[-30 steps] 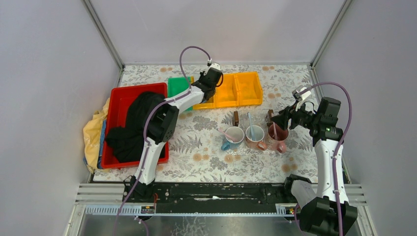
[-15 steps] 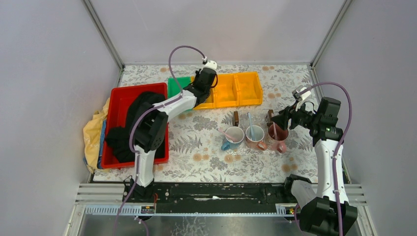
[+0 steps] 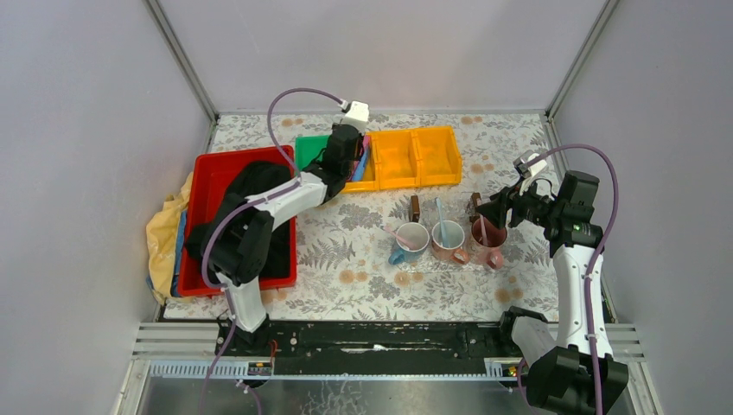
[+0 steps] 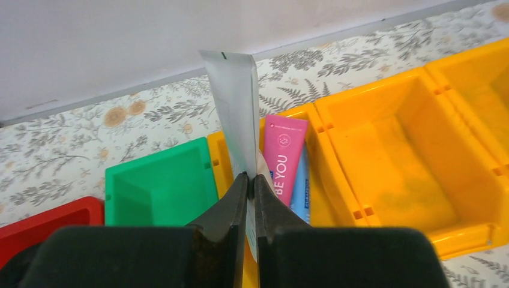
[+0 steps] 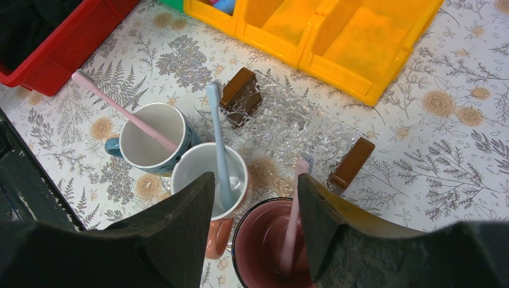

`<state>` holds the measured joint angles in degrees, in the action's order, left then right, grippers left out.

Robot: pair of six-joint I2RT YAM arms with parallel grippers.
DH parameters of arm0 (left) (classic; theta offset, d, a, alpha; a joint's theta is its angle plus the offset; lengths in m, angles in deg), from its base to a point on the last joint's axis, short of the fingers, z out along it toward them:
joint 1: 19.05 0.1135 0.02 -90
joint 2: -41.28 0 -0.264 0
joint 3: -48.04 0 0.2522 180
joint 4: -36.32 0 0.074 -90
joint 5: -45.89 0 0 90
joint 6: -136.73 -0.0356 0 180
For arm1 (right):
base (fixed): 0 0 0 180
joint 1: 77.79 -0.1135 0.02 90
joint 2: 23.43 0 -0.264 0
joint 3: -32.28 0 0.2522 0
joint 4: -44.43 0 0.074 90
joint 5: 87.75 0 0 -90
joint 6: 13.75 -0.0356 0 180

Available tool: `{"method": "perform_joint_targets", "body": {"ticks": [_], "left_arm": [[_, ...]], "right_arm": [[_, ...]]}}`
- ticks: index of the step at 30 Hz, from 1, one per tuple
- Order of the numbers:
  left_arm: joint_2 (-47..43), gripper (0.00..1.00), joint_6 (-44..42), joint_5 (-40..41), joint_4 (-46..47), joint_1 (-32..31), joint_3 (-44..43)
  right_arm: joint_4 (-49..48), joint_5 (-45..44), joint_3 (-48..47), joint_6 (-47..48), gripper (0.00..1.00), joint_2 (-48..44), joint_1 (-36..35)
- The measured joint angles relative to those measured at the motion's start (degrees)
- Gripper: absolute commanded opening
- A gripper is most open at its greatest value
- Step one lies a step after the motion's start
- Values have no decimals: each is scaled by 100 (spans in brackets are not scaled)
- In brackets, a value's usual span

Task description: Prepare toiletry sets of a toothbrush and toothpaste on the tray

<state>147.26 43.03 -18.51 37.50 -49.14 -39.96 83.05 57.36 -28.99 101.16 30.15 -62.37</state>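
My left gripper (image 4: 252, 177) is shut on a white toothpaste tube (image 4: 234, 108), held upright above the seam between the green bin (image 4: 159, 186) and the yellow bins (image 4: 390, 156). A magenta-pink toothpaste tube (image 4: 283, 159) and a blue one (image 4: 301, 186) lie in the leftmost yellow bin. My right gripper (image 5: 255, 180) hangs open over a maroon mug (image 5: 270, 240) holding a whitish-pink toothbrush (image 5: 292, 222). A light blue toothbrush (image 5: 219, 144) stands in the middle mug and a pink toothbrush (image 5: 120, 111) in the blue mug. All three mugs sit on the clear tray (image 5: 300, 126).
Two small brown blocks (image 5: 240, 96) (image 5: 352, 162) rest on the tray behind the mugs. A red bin (image 3: 207, 173) with black cloth sits at the left, with yellow cloth (image 3: 164, 233) beside it. Grey walls close in the table.
My left arm has risen above the bins, carrying the white tube. The right arm has not moved.
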Motion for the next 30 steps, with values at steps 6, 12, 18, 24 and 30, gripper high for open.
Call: {"method": "perform_joint_targets", "body": {"ticks": [6, 12, 18, 24, 30], "left_arm": [[-404, 0, 367, -835, 702, 356, 590], [-560, 0, 649, -1556, 1340, 621, 914], [-577, 0, 1032, -2251, 1934, 850, 1156], [-577, 0, 1491, -2850, 2573, 1193, 1438], [-601, 0, 1757, -3331, 3093, 1294, 1628]], "right_arm": [[0, 11, 0, 0, 60, 0, 0], [0, 37, 0, -2, 60, 0, 0], [-4, 125, 0, -4, 61, 0, 0], [-7, 164, 0, -7, 61, 4, 0], [-11, 310, 0, -13, 61, 28, 0]]}}
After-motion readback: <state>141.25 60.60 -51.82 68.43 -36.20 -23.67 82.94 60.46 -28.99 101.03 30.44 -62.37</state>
